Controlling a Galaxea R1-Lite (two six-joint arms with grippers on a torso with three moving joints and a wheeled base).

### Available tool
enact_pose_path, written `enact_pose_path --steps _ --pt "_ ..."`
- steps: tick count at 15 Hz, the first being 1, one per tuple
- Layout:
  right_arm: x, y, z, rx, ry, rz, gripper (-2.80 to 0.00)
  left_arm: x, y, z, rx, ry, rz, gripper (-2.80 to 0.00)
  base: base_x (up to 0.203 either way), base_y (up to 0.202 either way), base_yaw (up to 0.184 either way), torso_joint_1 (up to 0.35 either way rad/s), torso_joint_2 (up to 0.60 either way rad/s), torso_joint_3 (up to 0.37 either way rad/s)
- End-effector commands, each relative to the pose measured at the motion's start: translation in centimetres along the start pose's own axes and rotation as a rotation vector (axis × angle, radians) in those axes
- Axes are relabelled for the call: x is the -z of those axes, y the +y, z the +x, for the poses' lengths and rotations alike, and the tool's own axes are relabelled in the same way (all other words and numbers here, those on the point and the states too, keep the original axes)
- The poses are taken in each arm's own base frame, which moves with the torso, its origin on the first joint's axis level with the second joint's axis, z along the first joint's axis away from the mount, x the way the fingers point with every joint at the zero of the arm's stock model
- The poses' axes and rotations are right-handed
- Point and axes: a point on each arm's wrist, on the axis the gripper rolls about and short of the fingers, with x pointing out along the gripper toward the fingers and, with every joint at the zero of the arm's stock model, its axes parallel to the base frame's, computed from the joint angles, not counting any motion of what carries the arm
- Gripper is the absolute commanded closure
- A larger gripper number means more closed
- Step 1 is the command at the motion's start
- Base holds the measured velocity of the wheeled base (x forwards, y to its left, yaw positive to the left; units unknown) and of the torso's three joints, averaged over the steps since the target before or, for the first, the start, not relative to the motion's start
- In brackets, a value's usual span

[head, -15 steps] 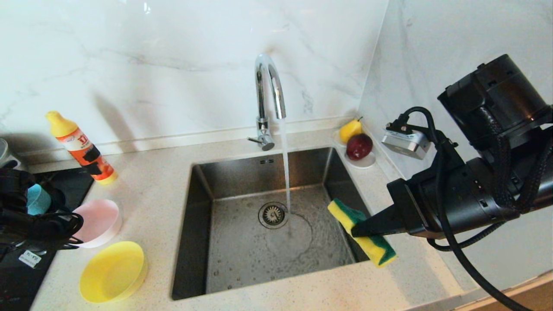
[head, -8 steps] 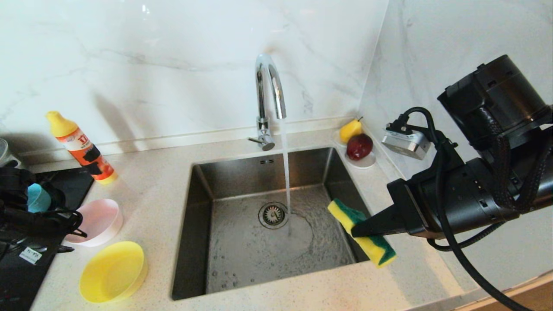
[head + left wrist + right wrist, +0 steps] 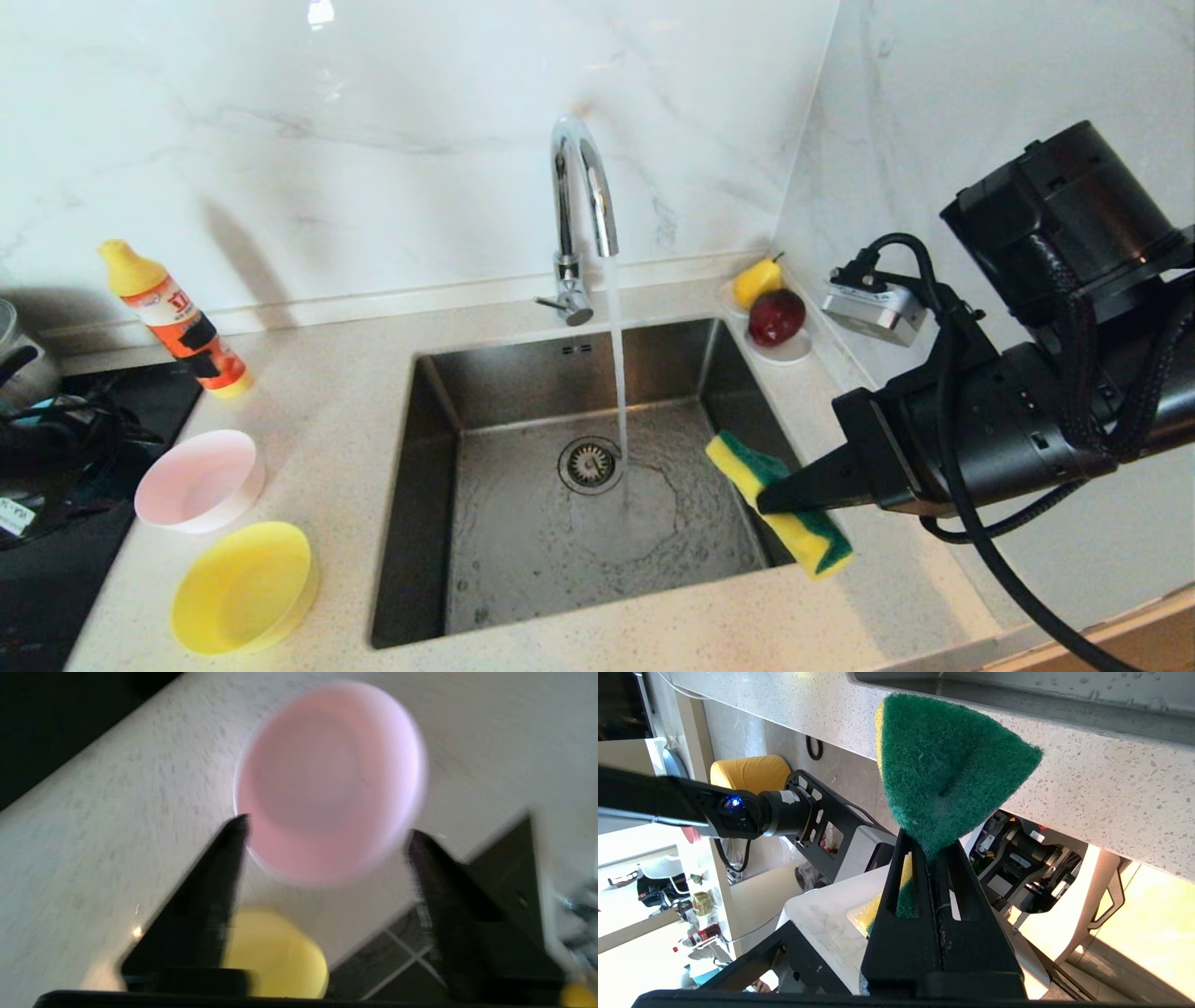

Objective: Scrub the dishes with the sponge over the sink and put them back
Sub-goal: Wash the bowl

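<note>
Since the earlier frames the left gripper [image 3: 322,830] has risen near the pale pink round plastic bowl [image 3: 199,480] at the left edge of the head view, and its fingers [image 3: 219,882] now stand spread, holding nothing. The speckled beige stone countertop [image 3: 327,392] meets white marble wall panels [image 3: 373,121] at the back and right. The square brushed stainless steel sink [image 3: 579,485] is set in its middle, with water running from the chrome gooseneck faucet [image 3: 581,187] beside the round drain strainer [image 3: 590,464]. The right gripper [image 3: 766,499] hangs over the sink's right rim, its fingers pinching the yellow foam sponge with dark green scouring face [image 3: 780,499]. The yellow round plastic bowl [image 3: 245,586] sits just in front of the pink one, left of the sink. Only the left wrist view shows the open fingers framing the pink bowl; only the right wrist view shows the sponge folded in the clamp and the room below the counter.
</note>
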Motion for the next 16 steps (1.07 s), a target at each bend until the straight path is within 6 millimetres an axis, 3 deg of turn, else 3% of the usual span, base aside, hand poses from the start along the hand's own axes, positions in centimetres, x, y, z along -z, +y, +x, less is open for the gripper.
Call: enact_pose_path --steps 1,4,9,10,16 --pt "0.0 0.1 0.0 -0.002 0.004 0.002 0.00 1.1 -1.1 -5.3 0.071 -0.074 0.067 0.00 0.000 0.000 0.000 0.000 0.00 0.000" --pt "0.0 0.1 0.0 -0.003 0.003 0.002 0.00 3.4 -0.4 -7.8 0.004 0.015 0.196 0.00 0.000 0.000 0.000 0.000 0.00 0.000" --pt "0.1 0.0 0.0 -0.001 0.006 0.005 0.00 7.3 3.7 -6.7 -0.131 0.165 0.338 0.00 0.000 0.000 0.000 0.000 0.00 0.000" --pt "0.1 0.0 0.0 -0.001 0.006 0.005 0.00 8.0 4.3 -6.5 -0.143 0.195 0.369 -2.80 0.000 0.000 0.000 0.000 0.00 0.000" --pt "0.5 -0.3 0.1 0.008 0.019 0.011 0.00 9.8 6.5 -4.6 -0.169 0.268 0.424 -2.80 0.000 0.000 0.000 0.000 0.00 0.000"
